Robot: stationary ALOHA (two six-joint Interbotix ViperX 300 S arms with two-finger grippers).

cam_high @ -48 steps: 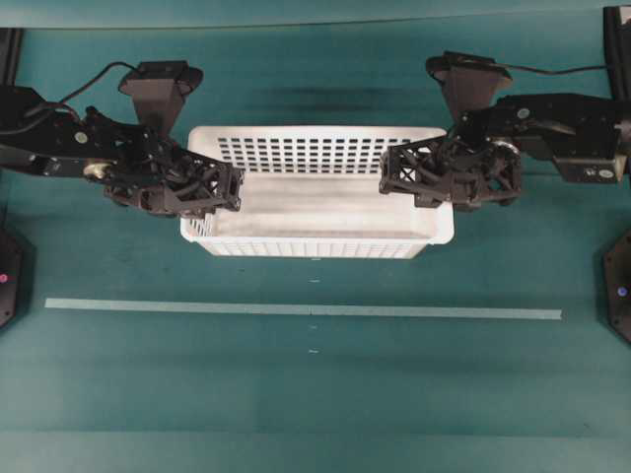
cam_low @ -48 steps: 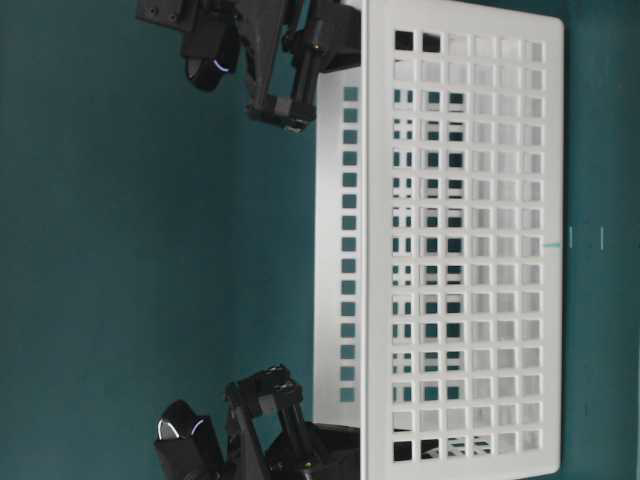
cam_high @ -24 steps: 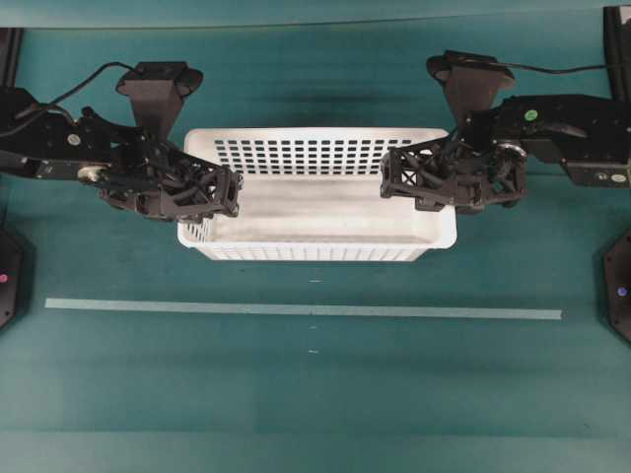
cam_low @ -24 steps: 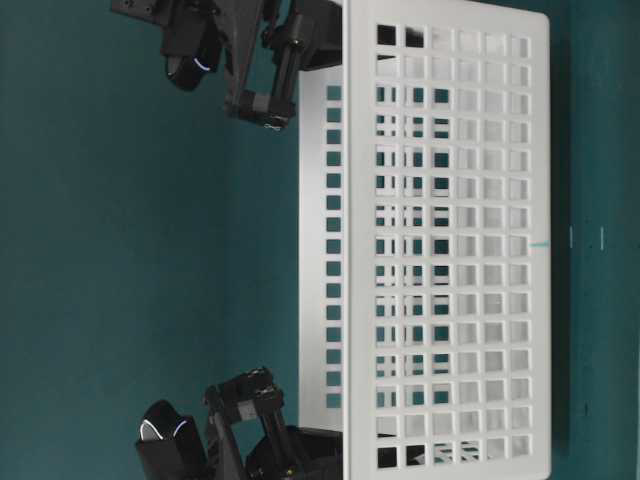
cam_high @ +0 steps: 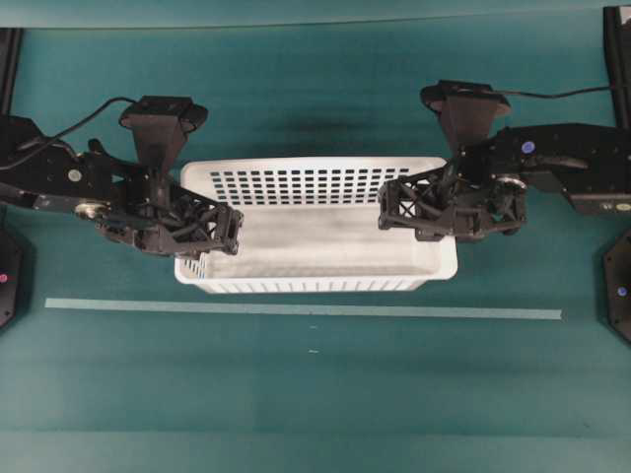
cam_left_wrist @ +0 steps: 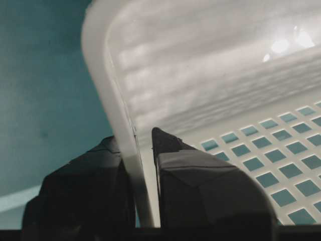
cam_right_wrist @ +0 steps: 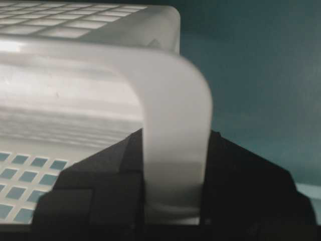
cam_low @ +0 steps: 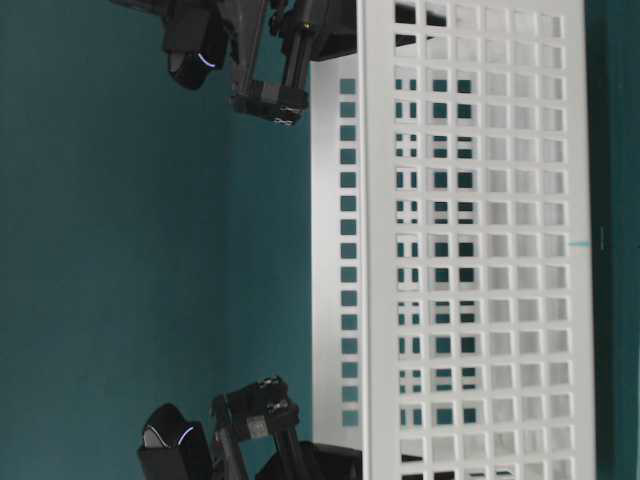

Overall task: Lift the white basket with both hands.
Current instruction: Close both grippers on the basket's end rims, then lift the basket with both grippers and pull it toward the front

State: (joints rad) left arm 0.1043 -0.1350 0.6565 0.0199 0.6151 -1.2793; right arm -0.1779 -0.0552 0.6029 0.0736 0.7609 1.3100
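Note:
The white basket (cam_high: 315, 285) hangs level between both hands over the teal table, with its shadow behind it. My left gripper (cam_high: 232, 227) is shut on the basket's left end wall, one finger inside and one outside. My right gripper (cam_high: 386, 212) is shut on the right end in the same way. In the left wrist view the left gripper (cam_left_wrist: 134, 138) pinches the thin wall of the basket (cam_left_wrist: 200, 75). The right wrist view has the right gripper (cam_right_wrist: 173, 135) clamped on the broad rounded rim of the basket (cam_right_wrist: 170, 90). The table-level view is filled by the pierced front wall of the basket (cam_low: 470, 250).
A thin pale tape strip (cam_high: 296, 308) runs across the table just in front of the basket. Black stands sit at the left edge (cam_high: 8, 276) and the right edge (cam_high: 619, 296) of the table.
Both arms have carried the basket toward the front of the table, close to the tape strip. It looks slightly larger from overhead. Both grips are unchanged.

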